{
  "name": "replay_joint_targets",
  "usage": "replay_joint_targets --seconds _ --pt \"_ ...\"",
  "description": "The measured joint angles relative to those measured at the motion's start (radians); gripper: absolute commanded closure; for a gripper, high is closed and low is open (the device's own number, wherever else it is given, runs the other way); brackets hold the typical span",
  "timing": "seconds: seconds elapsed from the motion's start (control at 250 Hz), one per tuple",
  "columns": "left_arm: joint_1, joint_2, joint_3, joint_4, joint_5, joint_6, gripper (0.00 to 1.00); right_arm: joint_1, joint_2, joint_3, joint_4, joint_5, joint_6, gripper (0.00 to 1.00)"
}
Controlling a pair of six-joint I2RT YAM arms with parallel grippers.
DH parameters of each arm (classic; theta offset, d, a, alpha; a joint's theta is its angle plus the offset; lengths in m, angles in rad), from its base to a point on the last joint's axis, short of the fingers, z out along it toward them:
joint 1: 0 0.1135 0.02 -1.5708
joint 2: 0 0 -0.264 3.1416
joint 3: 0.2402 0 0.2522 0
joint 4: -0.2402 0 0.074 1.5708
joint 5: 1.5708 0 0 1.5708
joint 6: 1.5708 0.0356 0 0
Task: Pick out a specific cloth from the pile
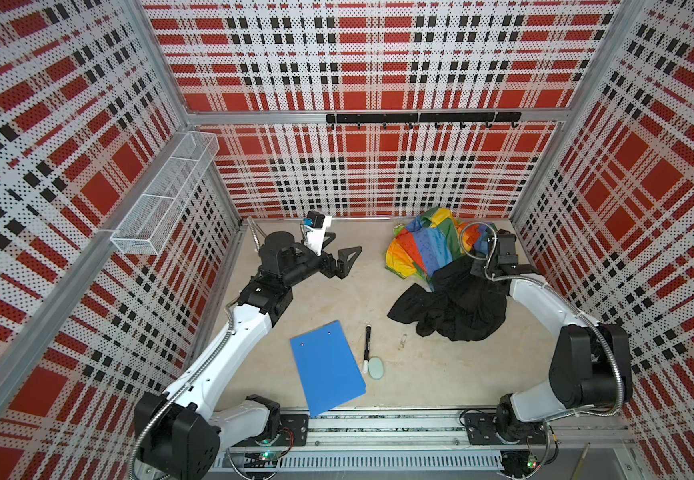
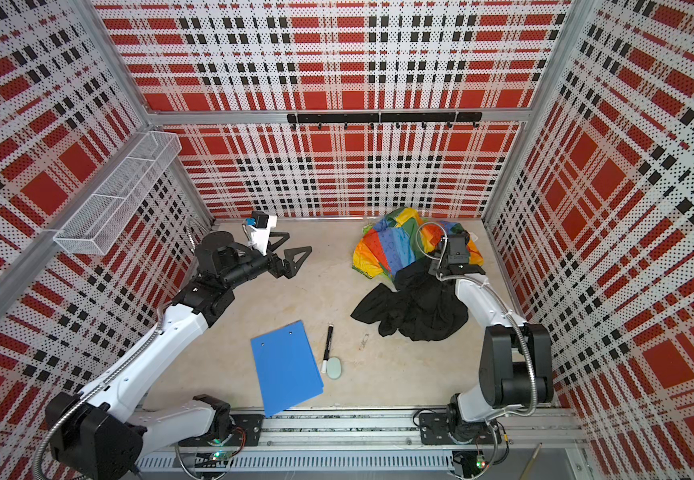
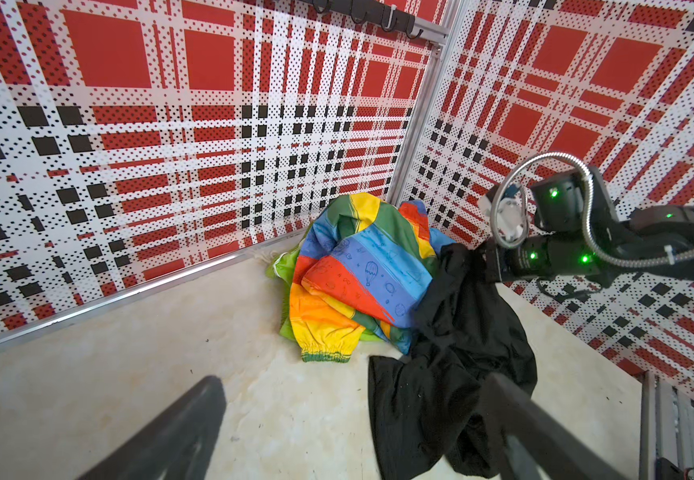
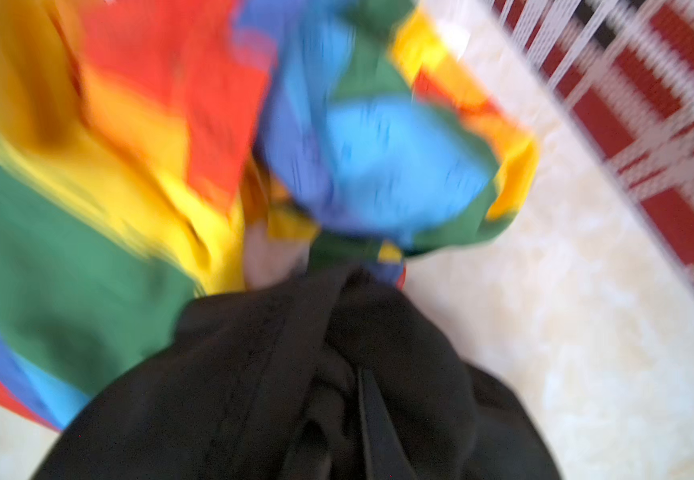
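Right gripper [image 3: 475, 257] pinched tight on the crumpled black fabric garment [image 1: 453, 307], far right; peel it off slowly, since it overlaps the rainbow patchwork cloth [image 1: 420, 245]; thin lime-green cloth [image 3: 287, 330] peeks from beneath that; left gripper [image 1: 339, 249] gapes wide, empty, far left.

You have two grippers in view, the left gripper [image 1: 344, 244] and the right gripper [image 3: 475, 257]. At your right gripper you can count three fabrics in one pile [image 1: 440, 274]: one black garment [image 1: 457, 307], one rainbow cloth [image 1: 424, 245] and one lime-green cloth [image 3: 286, 330] showing only as an edge beneath it. On the bench [image 1: 440, 374] between the two grippers lie one blue clipboard [image 1: 326, 365], one black marker [image 1: 366, 347] and one pale oval pad [image 1: 376, 369]; one wire basket [image 1: 162, 208] hangs on the wall left of your left gripper.
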Motion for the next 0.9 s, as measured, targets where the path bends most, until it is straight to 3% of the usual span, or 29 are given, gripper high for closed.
replay_joint_targets --seconds 0.256,0.548,0.616,0.9 --pt "-0.001 0.000 0.000 -0.004 -0.003 0.001 0.01 -0.023 0.054 0.297 -0.029 0.007 -0.048 0.90" --pt "-0.002 0.000 0.000 -0.008 -0.006 0.001 0.01 -0.029 0.359 0.649 -0.058 -0.005 -0.074 0.84" --pt "-0.002 0.000 0.000 -0.008 -0.007 0.001 0.01 -0.030 0.410 0.663 -0.061 -0.038 -0.075 0.73" --pt "-0.002 0.000 0.000 -0.009 -0.007 0.001 0.01 -0.001 0.444 0.551 -0.046 -0.148 -0.090 0.12"
